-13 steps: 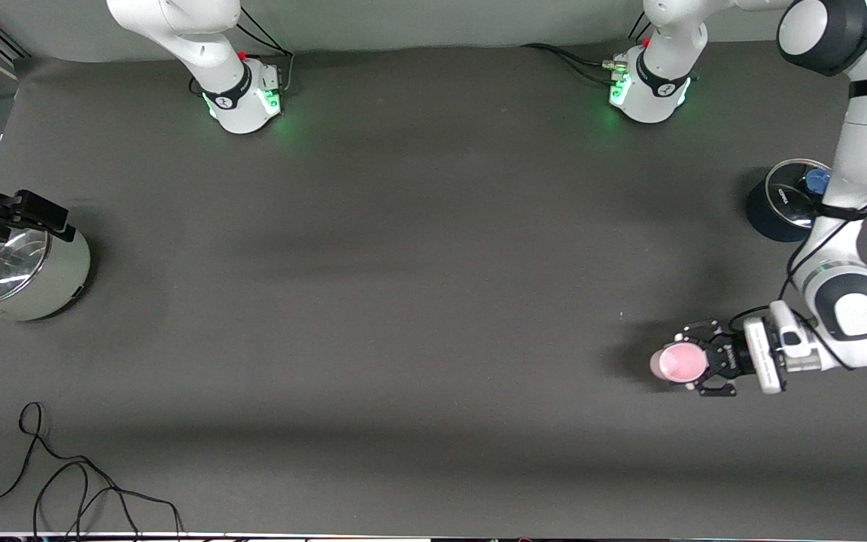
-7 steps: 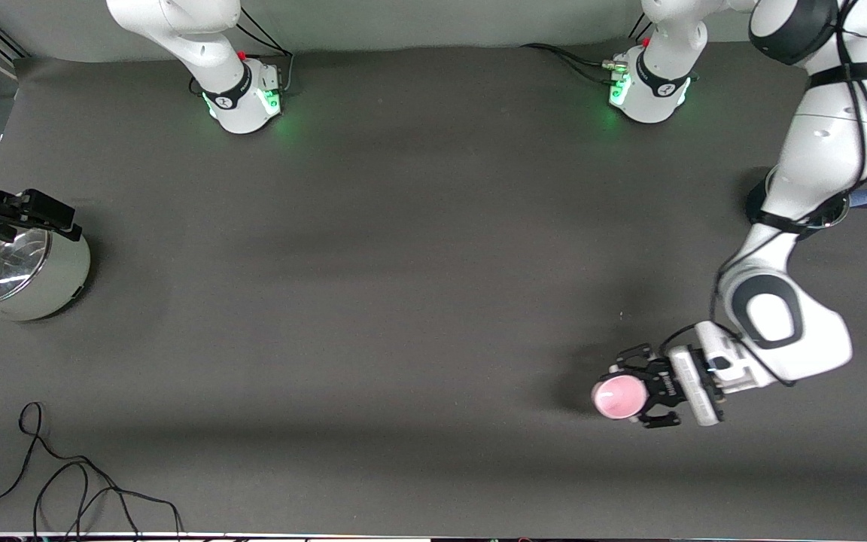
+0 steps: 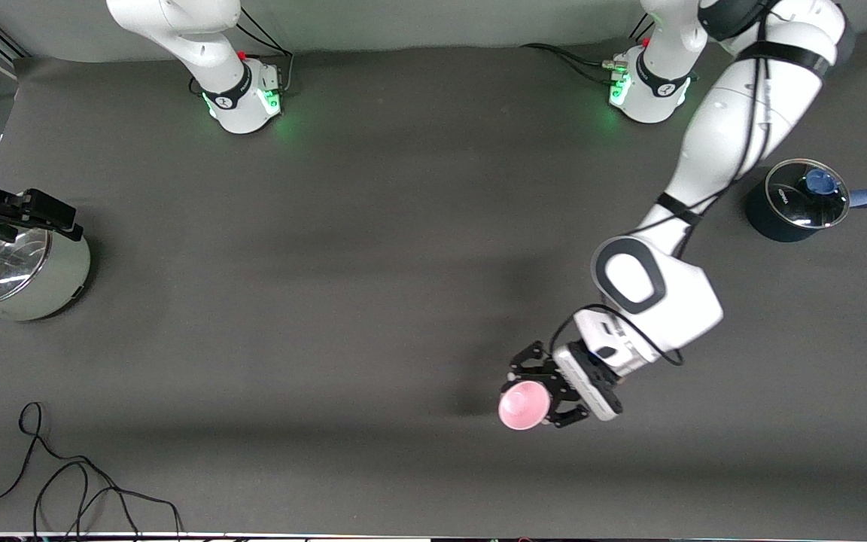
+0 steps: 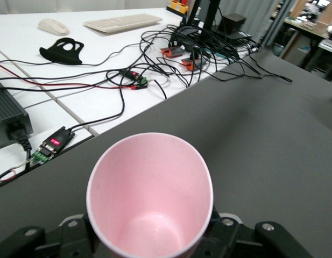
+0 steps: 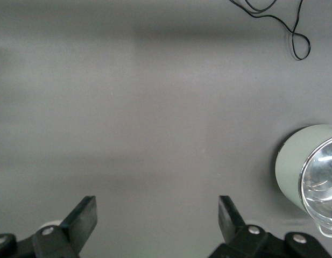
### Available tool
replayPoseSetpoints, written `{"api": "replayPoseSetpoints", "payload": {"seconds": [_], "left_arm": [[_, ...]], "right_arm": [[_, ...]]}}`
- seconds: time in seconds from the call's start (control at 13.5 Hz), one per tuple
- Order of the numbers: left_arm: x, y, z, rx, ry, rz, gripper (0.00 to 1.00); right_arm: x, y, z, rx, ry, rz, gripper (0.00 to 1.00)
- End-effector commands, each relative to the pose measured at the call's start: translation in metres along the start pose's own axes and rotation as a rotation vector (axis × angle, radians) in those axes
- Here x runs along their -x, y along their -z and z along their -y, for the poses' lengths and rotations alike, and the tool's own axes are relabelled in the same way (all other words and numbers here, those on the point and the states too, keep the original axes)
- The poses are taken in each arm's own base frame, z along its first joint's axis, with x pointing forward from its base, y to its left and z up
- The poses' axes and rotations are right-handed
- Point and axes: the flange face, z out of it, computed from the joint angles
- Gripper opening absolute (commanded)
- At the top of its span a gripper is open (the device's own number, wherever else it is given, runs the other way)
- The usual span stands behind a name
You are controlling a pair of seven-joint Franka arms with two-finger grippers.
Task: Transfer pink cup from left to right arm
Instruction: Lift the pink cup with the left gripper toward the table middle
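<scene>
The pink cup (image 3: 523,405) is being held in the air by the left pincer (image 3: 537,394), over the bare middle of the dark desk (image 3: 373,301) and somewhat toward the left arm's end of it. In the front view the cup is seen at about five o'clock from the centre of the desk. So the first part of the transfer appears done: the cup is gripped and off the desk. By judgement, the handover itself is not yet done, since the cup is being touched by one pincer only.

In the left wrist view, the cup (image 4: 150,194) is being clamped low on its body between the black linkage fingers (image 4: 74,239), with its open mouth turned toward the camera and nothing seen inside it.

The right pincer (image 3: 27,212) is being kept well apart from the cup, at about nine o'clock in the front view, over the rim of a pale metal pot (image 3: 23,271) at the right arm's end of the desk. In the right wrist view its fingers (image 5: 82,217) are spread wide apart, and nothing is being held between them; only bare desk, the pot (image 5: 308,172) and part of a loose black cable are seen below.

A dark lidded pot (image 3: 795,199) is standing at about two o'clock, untouched. A loose black cable (image 3: 72,482) is lying at about seven o'clock.

What is left, as judged: the two pincers being brought together, the cup being gripped by the right one, and the left one being opened.
</scene>
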Motion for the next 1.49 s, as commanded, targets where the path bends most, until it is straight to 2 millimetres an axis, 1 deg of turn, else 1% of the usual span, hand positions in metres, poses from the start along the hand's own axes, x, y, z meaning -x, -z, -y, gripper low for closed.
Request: {"api": "replayPoseSetpoints", "payload": {"seconds": [0.0,0.15,0.37,0.45,0.59,0.67,0.74,0.82,0.89,1.04,1.11,1.19,1.26,1.34,1.41], "left_arm": [[-0.029,-0.019,-0.071,-0.085,0.060,-0.057,0.00],[-0.032,-0.037,-0.120,-0.110,0.043,-0.083,0.00],[-0.031,-0.048,-0.175,-0.152,0.003,-0.116,0.00],[-0.029,-0.053,-0.199,-0.147,-0.012,-0.121,0.00],[-0.027,-0.058,-0.230,-0.154,-0.034,-0.137,0.00],[-0.025,-0.060,-0.241,-0.156,-0.049,-0.139,0.00],[-0.021,-0.063,-0.247,-0.166,-0.074,-0.134,0.00],[-0.019,-0.068,-0.263,-0.166,-0.105,-0.132,0.00],[-0.021,-0.071,-0.271,-0.172,-0.129,-0.137,0.00],[-0.014,-0.078,-0.282,-0.180,-0.126,-0.132,0.00],[-0.013,-0.079,-0.284,-0.184,-0.126,-0.131,0.00],[-0.013,-0.079,-0.283,-0.187,-0.132,-0.131,0.00],[-0.014,-0.078,-0.283,-0.184,-0.134,-0.131,0.00],[-0.013,-0.079,-0.281,-0.187,-0.134,-0.129,0.00],[-0.014,-0.078,-0.281,-0.188,-0.135,-0.131,0.00]], "right_arm": [[0.002,0.004,0.002,-0.008,0.007,0.001,1.00],[0.003,0.006,0.003,-0.022,0.006,-0.004,1.00],[0.003,0.007,0.004,-0.028,0.006,-0.006,1.00],[0.003,0.007,0.004,-0.028,0.006,-0.006,1.00],[0.003,0.007,0.005,-0.028,0.009,-0.009,1.00],[0.001,0.009,0.006,-0.028,0.014,-0.021,1.00],[-0.002,0.007,0.006,-0.028,0.015,-0.021,1.00],[-0.003,0.008,0.010,-0.028,0.024,-0.035,1.00],[-0.007,0.007,0.014,-0.029,0.030,-0.050,1.00],[-0.012,0.007,0.018,-0.030,0.034,-0.080,1.00],[-0.014,0.009,0.031,-0.031,0.055,-0.099,1.00],[-0.016,0.011,0.041,-0.032,0.068,-0.125,1.00],[-0.023,0.007,0.054,-0.033,0.085,-0.134,1.00],[-0.029,0.010,0.067,-0.036,0.103,-0.146,1.00],[-0.036,0.005,0.080,-0.039,0.121,-0.143,1.00]]}}
